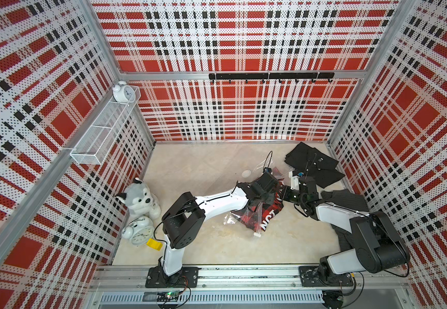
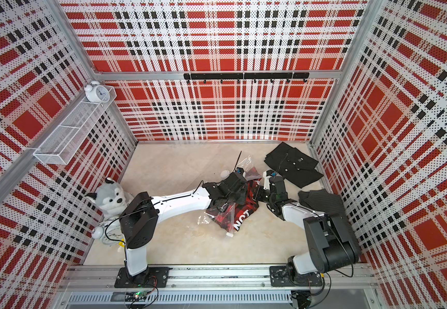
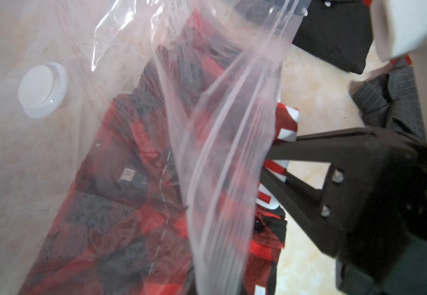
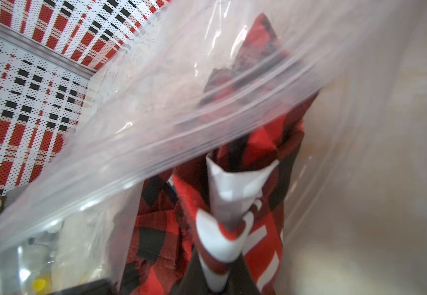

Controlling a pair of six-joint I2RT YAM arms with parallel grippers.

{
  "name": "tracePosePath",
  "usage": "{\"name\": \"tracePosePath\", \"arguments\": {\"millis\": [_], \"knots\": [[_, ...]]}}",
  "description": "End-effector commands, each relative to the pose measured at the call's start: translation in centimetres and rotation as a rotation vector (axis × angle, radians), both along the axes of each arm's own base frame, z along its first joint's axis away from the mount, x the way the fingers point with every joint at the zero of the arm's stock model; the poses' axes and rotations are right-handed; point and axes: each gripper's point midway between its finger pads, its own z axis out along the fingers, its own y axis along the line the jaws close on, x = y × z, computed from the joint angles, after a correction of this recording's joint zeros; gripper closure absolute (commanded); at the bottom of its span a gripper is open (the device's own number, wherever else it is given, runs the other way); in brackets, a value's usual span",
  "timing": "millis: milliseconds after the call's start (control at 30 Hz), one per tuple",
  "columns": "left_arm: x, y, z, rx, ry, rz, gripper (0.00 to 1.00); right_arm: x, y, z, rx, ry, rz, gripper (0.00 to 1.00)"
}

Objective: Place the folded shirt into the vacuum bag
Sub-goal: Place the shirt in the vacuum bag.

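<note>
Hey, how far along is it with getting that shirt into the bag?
Done: most of the plaid shirt lies inside the vacuum bag. In hand: left pincer holds the bag's mouth up; right pincer grips the shirt's edge. Remaining: push that edge past the zip strip.

Red plaid perforated walls (image 1: 243, 40), beige marbled floor (image 1: 203, 174), white wire shelf (image 1: 101, 131).

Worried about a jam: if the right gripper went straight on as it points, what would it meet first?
The right gripper is shut on the red plaid shirt at the vacuum bag mouth, so it meets that first; beyond, probably bag film, depth unclear.
</note>
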Motion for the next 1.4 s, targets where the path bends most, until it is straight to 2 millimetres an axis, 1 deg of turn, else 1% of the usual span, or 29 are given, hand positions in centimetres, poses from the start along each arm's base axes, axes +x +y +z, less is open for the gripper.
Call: {"name": "tracePosePath", "arguments": {"millis": [0,100,167,200,267,367,500,567,700,767,833,900,933,1100,1200,1267,1367], "knots": [[0.5,-0.7,2.4,-0.044,-0.043,0.006,0.97,-1.1,0.4,-0.4,0.016,-0.010,0.004,0.92],[0.7,-0.4,2.1,-0.034,-0.045,0.015,0.97,-1.8,-0.6,-0.8,-0.017,-0.019,-0.030,0.92],[1.0,0.0,1.8,-0.021,-0.050,0.030,0.96,-2.1,-2.3,-1.8,-0.082,0.009,-0.103,0.91],[1.0,0.2,1.6,-0.015,-0.050,0.034,0.94,-2.1,-3.1,-2.2,-0.113,0.027,-0.140,0.91],[1.1,0.4,1.4,-0.002,-0.058,0.045,0.83,-2.3,-4.5,-3.1,-0.156,0.078,-0.196,0.91],[1.2,0.8,0.6,0.056,-0.077,0.066,0.68,-2.2,-4.9,-3.6,-0.168,0.109,-0.221,0.85],[1.6,1.4,-0.7,0.164,-0.099,0.102,0.59,-2.2,-4.7,-3.8,-0.156,0.121,-0.225,0.83],[1.9,1.6,-1.3,0.211,-0.109,0.116,0.52,-2.2,-4.7,-3.7,-0.151,0.124,-0.230,0.81],[2.4,1.5,-1.6,0.294,-0.145,0.139,0.41,-2.4,-5.1,-3.5,-0.161,0.128,-0.245,0.76],[2.7,1.0,-1.6,0.322,-0.158,0.141,0.40,-2.5,-5.3,-3.3,-0.167,0.124,-0.255,0.67],[2.9,0.2,-1.6,0.331,-0.162,0.125,0.39,-2.5,-5.6,-3.1,-0.171,0.119,-0.264,0.49],[2.9,-0.9,-1.7,0.318,-0.156,0.101,0.41,-2.4,-5.9,-3.2,-0.170,0.122,-0.271,0.37],[3.0,-1.2,-1.8,0.314,-0.154,0.096,0.42,-2.3,-6.1,-3.2,-0.163,0.123,-0.274,0.34],[3.6,-2.0,-1.6,0.296,-0.153,0.084,0.46,-1.7,-7.8,-3.1,-0.108,0.127,-0.301,0.23],[4.1,-2.5,-1.6,0.287,-0.151,0.078,0.49,-1.1,-8.4,-3.1,-0.082,0.135,-0.307,0.19],[4.5,-2.8,-1.8,0.282,-0.149,0.076,0.50,-0.5,-8.4,-3.1,-0.073,0.143,-0.301,0.17],[5.0,-3.1,-2.2,0.281,-0.140,0.070,0.50,0.4,-7.8,-3.4,-0.053,0.156,-0.276,0.18]]}}
